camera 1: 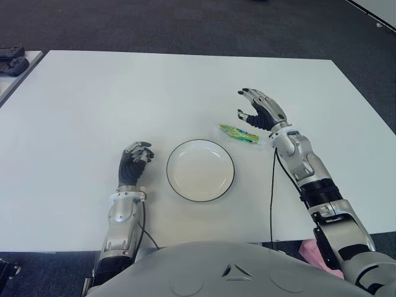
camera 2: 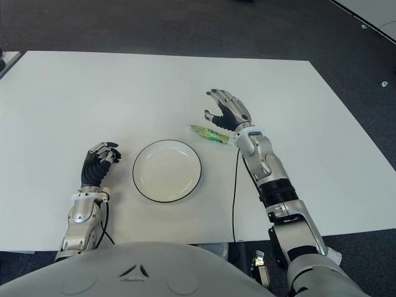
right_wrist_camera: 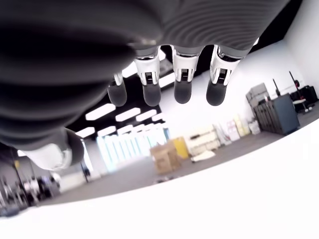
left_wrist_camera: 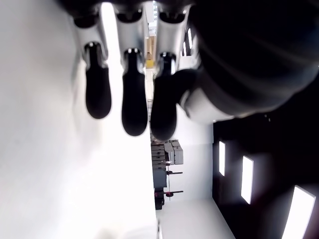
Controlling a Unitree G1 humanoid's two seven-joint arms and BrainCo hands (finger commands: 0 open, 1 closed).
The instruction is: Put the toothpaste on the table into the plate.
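Observation:
A green toothpaste tube (camera 1: 239, 133) lies on the white table (camera 1: 93, 99), just right of and behind the plate. The white plate (camera 1: 200, 169) with a dark rim sits near the table's front, with nothing in it. My right hand (camera 1: 260, 109) hovers just behind and right of the tube, fingers spread and holding nothing. In the right wrist view its fingertips (right_wrist_camera: 182, 94) hang apart with the table and the room beyond in view. My left hand (camera 1: 134, 160) shows to the left of the plate, fingers curled and holding nothing.
Dark controllers (camera 1: 12, 60) lie on a side table at the far left. A black cable (camera 1: 271, 192) runs along my right forearm to the table's front edge. A pink item (camera 1: 318, 255) shows below the table edge at the right.

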